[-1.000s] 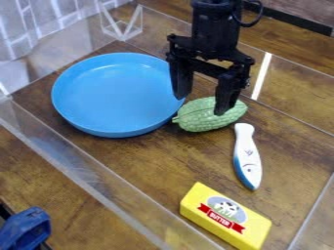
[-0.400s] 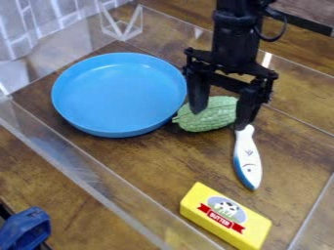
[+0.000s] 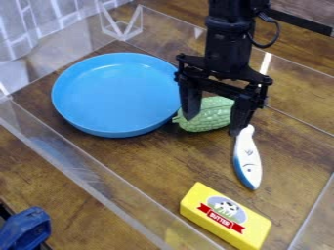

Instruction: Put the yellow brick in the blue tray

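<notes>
Here, the gripper [image 3: 217,113] hung with its black fingers pointing straight down and spread wide apart, nothing held between them; the two fingers [image 3: 192,103] stood on either side of the green bumpy gourd [image 3: 205,116], which lay on the wooden table [image 3: 98,190] beneath the tool; whether the fingertips touched the gourd could not be told; the gourd sat just beside the rim of the blue tray [image 3: 115,93], at about four o'clock from the tray's centre; the tray itself lay flat and round at about ten o'clock in the view, its inside bare; the yellow brick [image 3: 226,215] lay well apart from both tray and gripper, near the bottom edge at about five o'clock from the middle of the view, flat on the table with its red label and white cartoon face upward, its long side running slantwise; between the brick and the gourd lay a white and blue toy fish [image 3: 245,156], its length running roughly from twelve to six o'clock, just to the right of the gripper's right-hand finger; a blue object [image 3: 22,229] showed in the lower left corner, too cropped to identify
</notes>
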Motion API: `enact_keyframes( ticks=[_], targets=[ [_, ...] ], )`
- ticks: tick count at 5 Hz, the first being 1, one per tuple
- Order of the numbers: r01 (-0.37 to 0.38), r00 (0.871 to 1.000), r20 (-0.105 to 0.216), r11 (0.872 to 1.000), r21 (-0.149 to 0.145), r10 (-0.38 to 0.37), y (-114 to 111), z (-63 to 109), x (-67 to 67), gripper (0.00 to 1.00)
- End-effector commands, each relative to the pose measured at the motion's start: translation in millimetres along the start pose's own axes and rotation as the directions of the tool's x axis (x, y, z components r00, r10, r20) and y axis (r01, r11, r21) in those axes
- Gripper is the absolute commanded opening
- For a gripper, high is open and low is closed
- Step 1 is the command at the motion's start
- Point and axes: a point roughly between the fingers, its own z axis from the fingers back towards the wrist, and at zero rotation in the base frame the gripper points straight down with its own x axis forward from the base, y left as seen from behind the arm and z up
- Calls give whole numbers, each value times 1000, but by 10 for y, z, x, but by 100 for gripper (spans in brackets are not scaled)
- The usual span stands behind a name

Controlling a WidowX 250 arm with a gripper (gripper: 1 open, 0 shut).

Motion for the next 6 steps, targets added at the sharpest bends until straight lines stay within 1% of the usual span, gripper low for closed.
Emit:
enact_keyframes(
  ticks=[1,2,4,6],
  targets=[
    [-7,996,85,1000,-13,8,-21,348,-67,100],
    [-8,996,83,1000,-23,10,-24,450,-137,100],
    [20,998,63,999,-40,-18,-21,605,-189,100],
    [19,998,54,998,-62,-15,-92,662,-209,100]
  ],
)
